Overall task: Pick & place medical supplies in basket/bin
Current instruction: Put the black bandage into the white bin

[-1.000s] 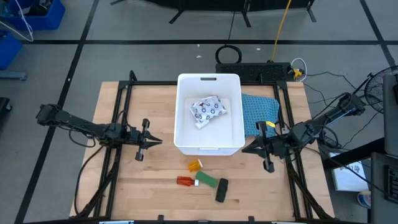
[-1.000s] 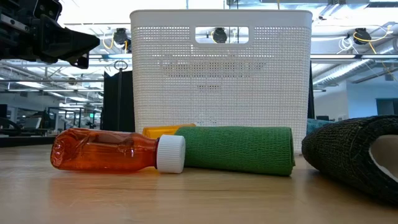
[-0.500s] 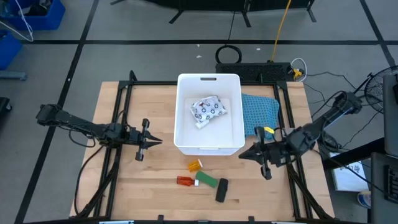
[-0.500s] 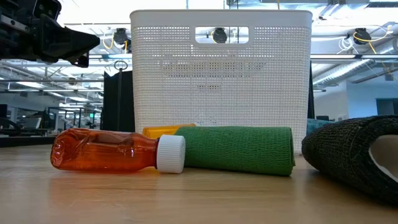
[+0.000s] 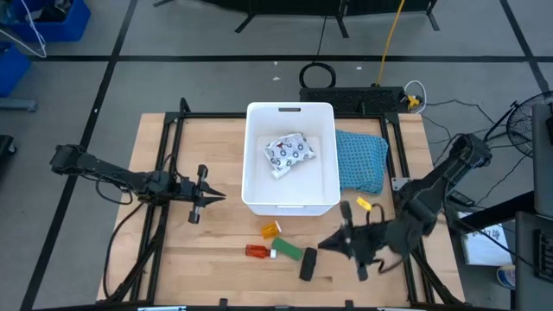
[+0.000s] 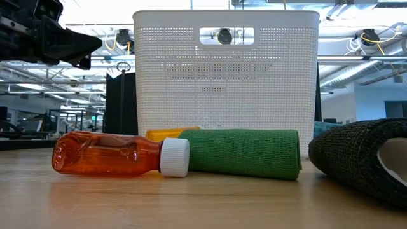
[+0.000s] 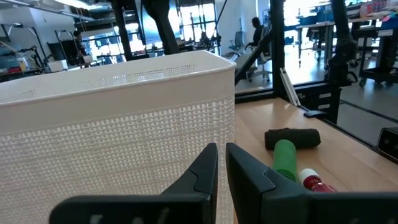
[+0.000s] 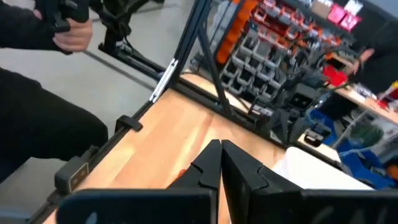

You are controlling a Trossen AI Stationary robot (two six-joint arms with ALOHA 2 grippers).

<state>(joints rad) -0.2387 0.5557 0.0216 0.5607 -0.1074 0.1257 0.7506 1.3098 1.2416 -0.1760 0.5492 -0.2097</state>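
The white bin [image 5: 252,173] stands mid-table with the white dark-printed packet [image 5: 289,154] lying inside. Near its front lie the orange vial [image 5: 271,229], the red tube [image 5: 255,250], the green bar [image 5: 289,250] and the black oblong [image 5: 308,264], all flat on the wood. A small white roll lies in the bin by the packet's front. My right gripper [image 5: 322,245] is shut and empty, just right of the black oblong and clear of it. My left gripper [image 5: 218,196] is shut and empty, left of the bin's front corner; it also shows in the low view [image 6: 86,43].
A blue-green mesh cloth [image 5: 363,161] lies right of the bin, and a small yellow tag is on my right gripper. Black frame rails [image 5: 164,173] run along both table sides. A person's hand and dark sleeve [image 8: 68,31] show beyond the table in the right wrist view.
My right gripper has gone from beside the bin's right front corner toward the table's near edge and left, toward the black oblong, staying shut. My left arm and the supplies have kept still.
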